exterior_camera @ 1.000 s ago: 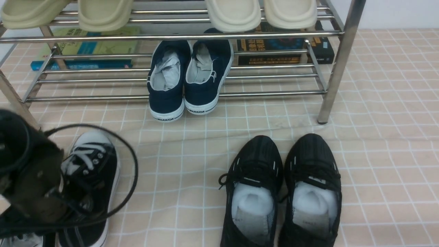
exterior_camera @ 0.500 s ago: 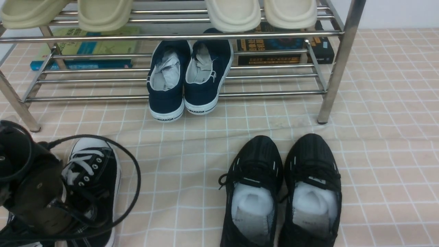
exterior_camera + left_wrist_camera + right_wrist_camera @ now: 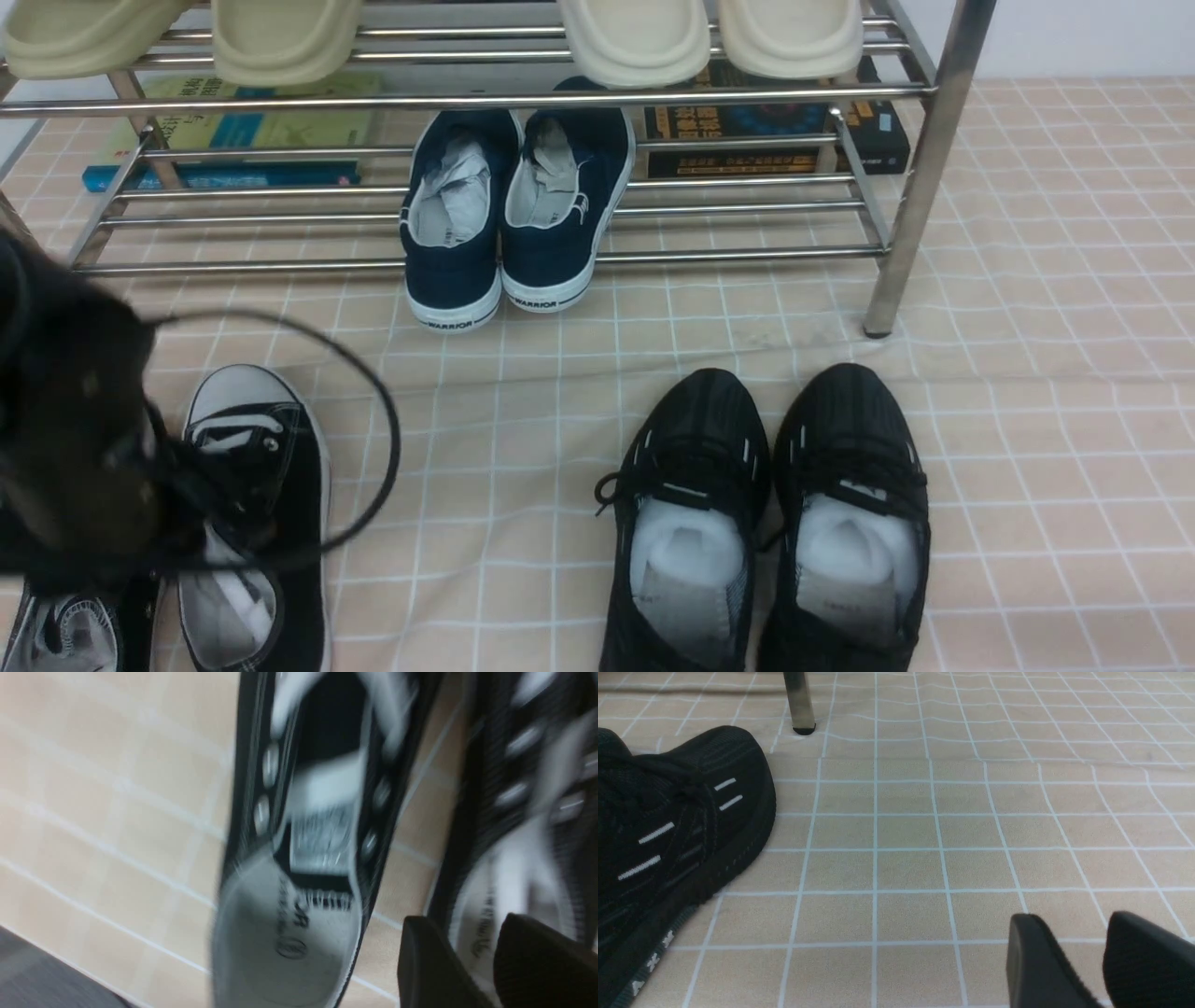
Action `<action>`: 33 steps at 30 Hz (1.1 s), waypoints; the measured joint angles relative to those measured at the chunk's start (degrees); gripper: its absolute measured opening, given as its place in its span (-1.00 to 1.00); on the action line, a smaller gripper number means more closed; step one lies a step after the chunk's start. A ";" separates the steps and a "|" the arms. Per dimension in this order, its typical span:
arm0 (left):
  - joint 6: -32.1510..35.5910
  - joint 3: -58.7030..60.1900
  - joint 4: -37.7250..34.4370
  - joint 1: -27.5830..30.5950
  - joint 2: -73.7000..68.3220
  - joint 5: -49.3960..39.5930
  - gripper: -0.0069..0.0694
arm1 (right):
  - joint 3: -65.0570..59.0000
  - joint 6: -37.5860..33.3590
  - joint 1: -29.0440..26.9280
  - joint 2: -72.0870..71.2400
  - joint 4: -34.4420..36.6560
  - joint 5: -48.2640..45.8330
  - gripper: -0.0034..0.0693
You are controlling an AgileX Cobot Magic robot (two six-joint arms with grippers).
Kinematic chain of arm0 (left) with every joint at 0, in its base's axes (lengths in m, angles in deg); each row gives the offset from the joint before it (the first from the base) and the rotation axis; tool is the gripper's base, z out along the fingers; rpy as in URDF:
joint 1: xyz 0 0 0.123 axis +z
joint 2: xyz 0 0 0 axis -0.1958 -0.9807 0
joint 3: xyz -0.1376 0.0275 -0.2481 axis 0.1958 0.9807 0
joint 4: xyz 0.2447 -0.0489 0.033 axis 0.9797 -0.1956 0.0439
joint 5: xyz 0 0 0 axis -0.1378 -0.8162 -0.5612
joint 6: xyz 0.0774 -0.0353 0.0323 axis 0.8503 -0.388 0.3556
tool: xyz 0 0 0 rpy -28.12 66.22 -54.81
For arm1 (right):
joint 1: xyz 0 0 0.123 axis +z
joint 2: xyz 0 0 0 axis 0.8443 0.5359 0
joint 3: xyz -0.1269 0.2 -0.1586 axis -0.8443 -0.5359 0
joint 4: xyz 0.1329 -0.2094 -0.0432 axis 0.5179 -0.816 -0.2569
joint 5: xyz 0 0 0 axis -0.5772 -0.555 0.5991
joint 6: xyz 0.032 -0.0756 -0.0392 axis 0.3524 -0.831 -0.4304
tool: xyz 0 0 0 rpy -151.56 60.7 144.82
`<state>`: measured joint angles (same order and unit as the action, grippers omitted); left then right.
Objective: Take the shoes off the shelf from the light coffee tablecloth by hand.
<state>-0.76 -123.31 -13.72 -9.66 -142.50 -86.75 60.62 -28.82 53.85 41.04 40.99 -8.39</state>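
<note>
The two black canvas sneakers lie on the light coffee tablecloth (image 3: 1027, 420) at the front left, in front of the chrome shelf (image 3: 920, 168). One sneaker (image 3: 252, 523) shows its white toe cap and open mouth. The other sneaker (image 3: 56, 635) is half hidden under my left arm (image 3: 75, 448). In the left wrist view both show blurred, one in the middle (image 3: 303, 835) and one (image 3: 514, 812) under my left gripper (image 3: 472, 933), which is open just above its insole and holds nothing. My right gripper (image 3: 1073, 933) is open and empty over bare cloth.
Navy WARRIOR slip-ons (image 3: 509, 215) sit on the shelf's lower tier. Cream slippers (image 3: 635, 37) sit on the upper tier. Books (image 3: 233, 140) lie under the shelf. Black mesh shoes (image 3: 766, 523) stand at the front centre and show in the right wrist view (image 3: 668, 826), near the shelf leg (image 3: 798, 704).
My left gripper has opened and risen a little, still over the sneakers. The sneaker now lies flat with its opening showing. The second sneaker has come into view at the bottom left.
</note>
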 joint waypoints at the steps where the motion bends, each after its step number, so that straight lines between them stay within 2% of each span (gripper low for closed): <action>1: 2.60 -2.15 0.09 0.00 0.52 -2.01 -0.22 | 0.00 0.00 0.00 0.00 0.00 0.00 -0.25; 3: 8.76 -6.97 0.32 0.00 1.87 -4.04 -0.29 | 0.00 0.00 0.00 0.00 0.00 0.00 -0.25; 5: 13.45 -10.59 0.97 0.00 4.06 -4.84 -0.44 | 0.00 0.00 0.00 0.00 0.00 0.00 -0.25; 6: 13.85 -10.84 0.97 0.00 4.32 -4.84 -0.44 | 0.00 0.00 0.00 0.00 0.00 0.00 -0.25; 9: 19.54 -12.33 1.49 0.00 10.50 -5.91 -0.75 | 0.00 0.00 0.00 0.00 0.00 0.00 -0.25; 15: 26.94 -9.70 -2.23 0.00 20.02 -6.89 -0.81 | 0.00 0.00 0.00 0.00 0.00 0.00 -0.25; 22: 37.88 4.23 -16.15 0.00 36.94 -6.54 -0.81 | 0.00 0.00 0.00 0.00 0.00 0.00 -0.25; 24: 38.47 8.39 -17.41 0.00 41.74 -3.68 -0.81 | 0.00 0.00 0.00 0.00 0.00 0.00 -0.25; 25: 38.57 14.00 -18.03 0.00 48.07 3.89 -0.81 | 0.00 0.00 0.00 0.00 0.00 0.00 -0.25; 27: 38.64 18.18 -18.04 0.00 52.68 10.32 -0.81 | 0.00 0.00 0.00 0.00 0.00 0.00 -0.25; 31: 38.76 27.78 -18.51 0.00 63.68 28.69 -0.79 | 0.00 0.00 0.00 0.00 0.00 0.00 -0.25; 33: 38.76 29.99 -18.61 0.00 66.47 34.40 -0.78 | 0.00 0.00 0.00 0.00 0.00 0.00 -0.25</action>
<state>37.99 -93.33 -32.33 -9.66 -76.03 -52.35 60.62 -28.82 53.85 41.04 40.99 -8.39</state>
